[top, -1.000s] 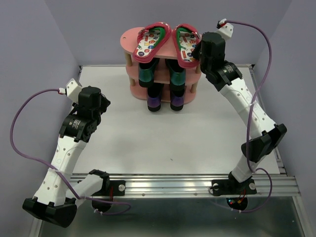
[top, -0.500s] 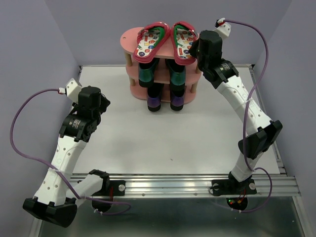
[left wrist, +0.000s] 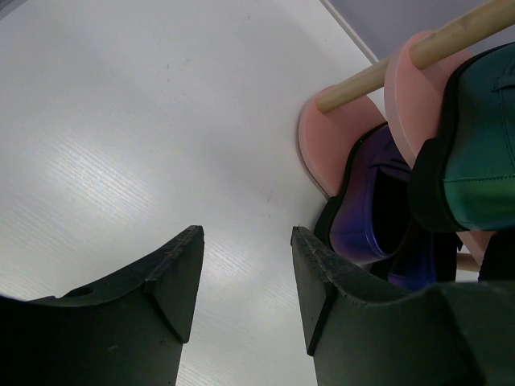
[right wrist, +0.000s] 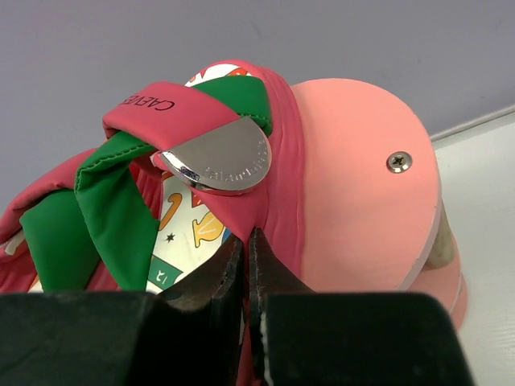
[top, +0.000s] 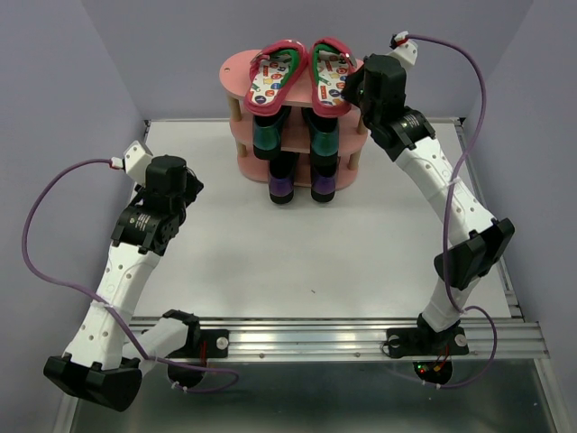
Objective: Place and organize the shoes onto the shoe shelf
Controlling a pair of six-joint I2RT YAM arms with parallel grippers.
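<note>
At the far edge of the table (top: 270,262), the shoe shelf (top: 236,70) carries all six shoes. Two red flip-flops (top: 275,77) lie side by side on the top board, heels overhanging its front edge. Green loafers (top: 267,133) sit on the middle tier and purple loafers (top: 281,188) at the bottom. The right hand (right wrist: 245,241), fingers closed, pinches the right flip-flop (right wrist: 201,161) beside its strap. The left hand (left wrist: 245,241) hovers open over bare table near the shelf's left side, with wide open surface between the arms.
</note>
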